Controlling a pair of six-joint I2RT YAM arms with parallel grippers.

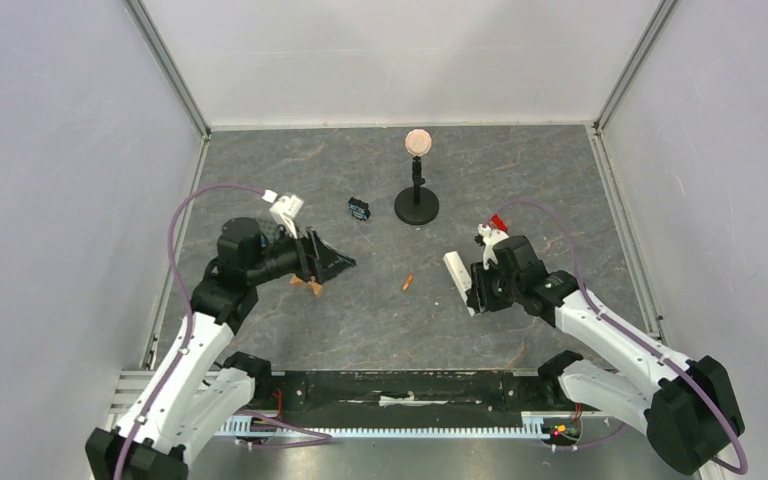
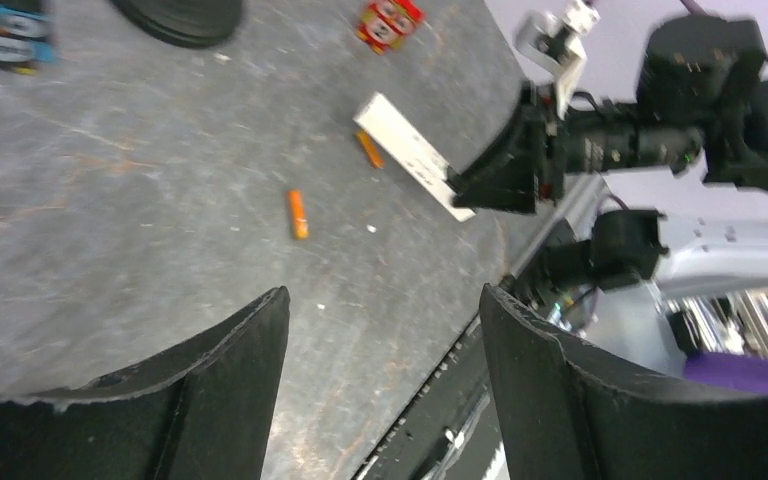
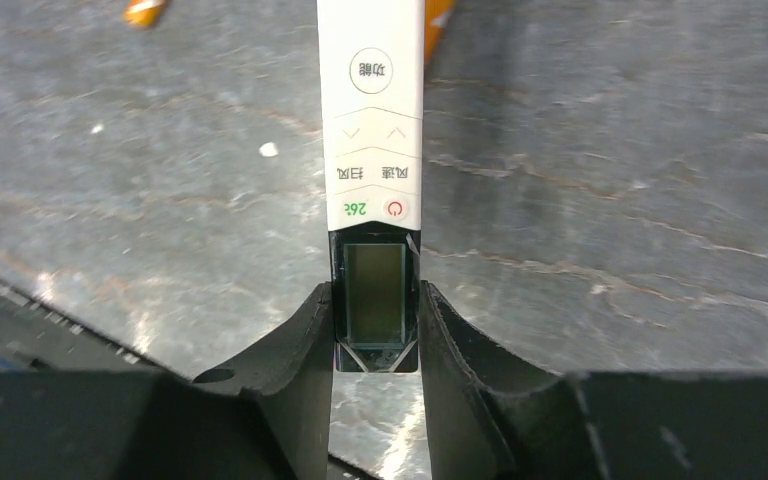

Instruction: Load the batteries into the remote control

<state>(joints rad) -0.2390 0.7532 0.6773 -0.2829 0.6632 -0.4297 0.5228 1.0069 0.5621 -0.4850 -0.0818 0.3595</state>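
Remote control sits face up right of centre, held up off the tabletop, with its dark display end pinched between the fingers of the right hand. One battery lies loose on the tabletop near the remote's left side. A second battery lies just beside the remote's far end. The left hand hangs well apart to the left, jaws spread wide, close over a small tan-orange piece.
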